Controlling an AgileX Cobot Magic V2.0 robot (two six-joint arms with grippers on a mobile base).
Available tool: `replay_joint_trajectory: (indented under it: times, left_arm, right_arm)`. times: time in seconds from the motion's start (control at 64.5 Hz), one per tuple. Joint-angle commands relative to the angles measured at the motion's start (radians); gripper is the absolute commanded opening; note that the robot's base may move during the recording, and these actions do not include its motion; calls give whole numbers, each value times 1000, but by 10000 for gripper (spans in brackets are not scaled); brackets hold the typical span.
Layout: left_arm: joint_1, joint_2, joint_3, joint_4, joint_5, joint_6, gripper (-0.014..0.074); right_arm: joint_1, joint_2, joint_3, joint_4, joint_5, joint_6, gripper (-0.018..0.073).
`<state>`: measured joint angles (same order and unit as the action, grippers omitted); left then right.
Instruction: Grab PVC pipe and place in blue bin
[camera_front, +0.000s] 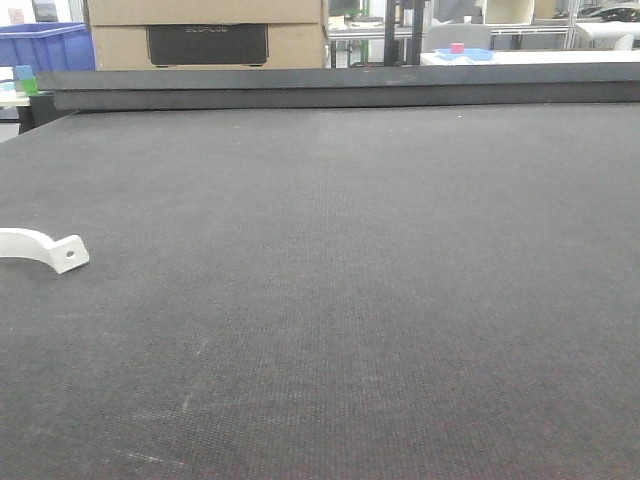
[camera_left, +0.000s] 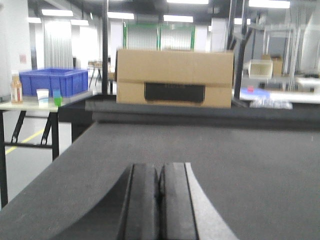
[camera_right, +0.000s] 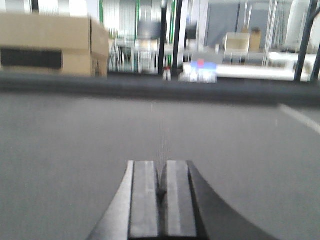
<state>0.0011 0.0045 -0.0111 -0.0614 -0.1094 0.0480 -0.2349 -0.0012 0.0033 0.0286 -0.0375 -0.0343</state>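
Note:
The PVC pipe (camera_front: 45, 249), a small white curved piece with a flat tab and one round hole, lies on the dark mat at the far left edge of the front view, partly cut off by the frame. A blue bin (camera_front: 45, 46) stands far back left on a side table, also seen as the blue bin (camera_left: 53, 81) in the left wrist view. My left gripper (camera_left: 160, 172) is shut with nothing between its fingers, low over the mat. My right gripper (camera_right: 160, 170) is likewise shut and empty. Neither gripper shows in the front view.
A large dark mat-covered table (camera_front: 350, 300) fills the front view, with a raised dark ledge (camera_front: 340, 88) along its back. A cardboard box (camera_front: 205, 35) stands behind it. Small cups (camera_left: 50, 96) sit beside the blue bin on the side table.

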Motion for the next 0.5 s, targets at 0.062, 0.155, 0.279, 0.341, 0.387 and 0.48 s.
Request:
replay_joint_trajectory:
  times: [0.062,0.155,0.279,0.341,0.387,0.48]
  left_arm:
    - [4,-5,-144,-8,88,4,-111]
    - [4,50,-273,76,221,4,-111]
    - [4,190,-399,117,298,4,-111]
    - [4,282,-464,113,345,4,-111]
    - [4,368,-522,113,412,4,-111]
    - [4,515,-613,113,530,4,-111]
  right_arm:
    - [-3,1,-60,-10,-25,-2,-168]
    - [-3,16,-154,-10,72,-2,-168]
    - [-3,122,-281,6,93,-2,-168]
    - [-3,182,-338,7,142,-2,-168]
    - [-3,249,-394,10,229,0,-168]
    - [-3,380,-517,13,438,7,-168]
